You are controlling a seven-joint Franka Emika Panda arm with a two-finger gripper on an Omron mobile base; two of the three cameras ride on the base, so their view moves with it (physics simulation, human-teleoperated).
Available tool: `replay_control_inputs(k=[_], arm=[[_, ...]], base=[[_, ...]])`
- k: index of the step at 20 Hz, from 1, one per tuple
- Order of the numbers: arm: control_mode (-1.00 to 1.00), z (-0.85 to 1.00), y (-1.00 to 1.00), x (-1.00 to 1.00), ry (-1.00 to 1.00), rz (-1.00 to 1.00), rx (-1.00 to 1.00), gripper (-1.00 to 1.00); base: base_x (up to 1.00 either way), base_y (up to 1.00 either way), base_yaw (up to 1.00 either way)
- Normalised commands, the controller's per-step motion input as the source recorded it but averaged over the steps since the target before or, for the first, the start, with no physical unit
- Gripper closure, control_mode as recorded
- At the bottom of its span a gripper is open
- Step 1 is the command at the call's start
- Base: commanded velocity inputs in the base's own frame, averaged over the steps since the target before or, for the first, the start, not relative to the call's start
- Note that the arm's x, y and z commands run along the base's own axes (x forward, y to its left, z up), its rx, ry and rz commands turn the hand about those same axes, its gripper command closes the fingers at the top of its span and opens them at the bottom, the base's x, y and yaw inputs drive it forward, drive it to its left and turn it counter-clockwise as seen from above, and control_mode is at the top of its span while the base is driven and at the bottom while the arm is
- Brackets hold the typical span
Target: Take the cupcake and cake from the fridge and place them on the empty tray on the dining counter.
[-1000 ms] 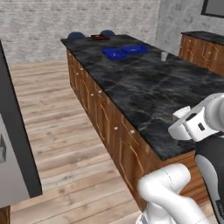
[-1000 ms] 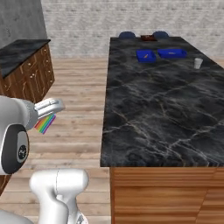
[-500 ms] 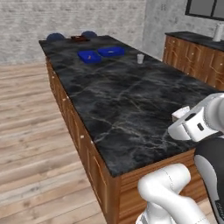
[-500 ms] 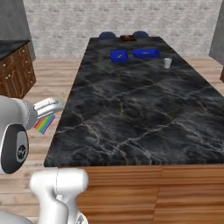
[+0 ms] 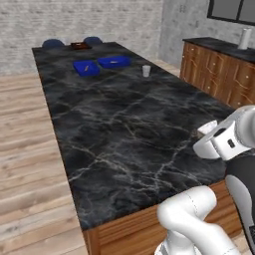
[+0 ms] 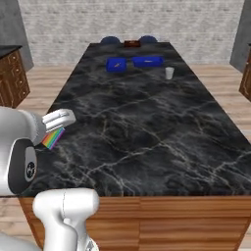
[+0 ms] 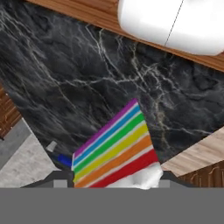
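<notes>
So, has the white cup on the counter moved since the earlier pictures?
No. The white cup keeps its place right of the blue tray; the whole view shifted, so the camera moved.

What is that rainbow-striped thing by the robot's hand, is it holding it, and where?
It appears to hold the cake, a rainbow-layered wedge, at its wide white-frosted end near the gripper. The jaws themselves are hidden, so the exact grip cannot be told.

Even, soft rendered light, no hard shadows; faint sheen on dining counter; coarse, slightly blurred pictures
</notes>
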Motion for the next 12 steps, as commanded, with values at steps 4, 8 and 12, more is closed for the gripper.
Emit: replay_control_inputs(k=[4, 8, 12], arm=[[1.00, 0.00, 0.00, 0.00, 0.00, 0.00, 0.00, 1.00], [1.00, 0.00, 0.00, 0.00, 0.00, 0.00, 0.00, 1.00], [1.00, 0.00, 0.00, 0.00, 0.00, 0.00, 0.00, 1.00]], base=[[0.44, -1.00, -0.01], [-0.47, -1.00, -0.23], [0.02, -1.00, -0.67]])
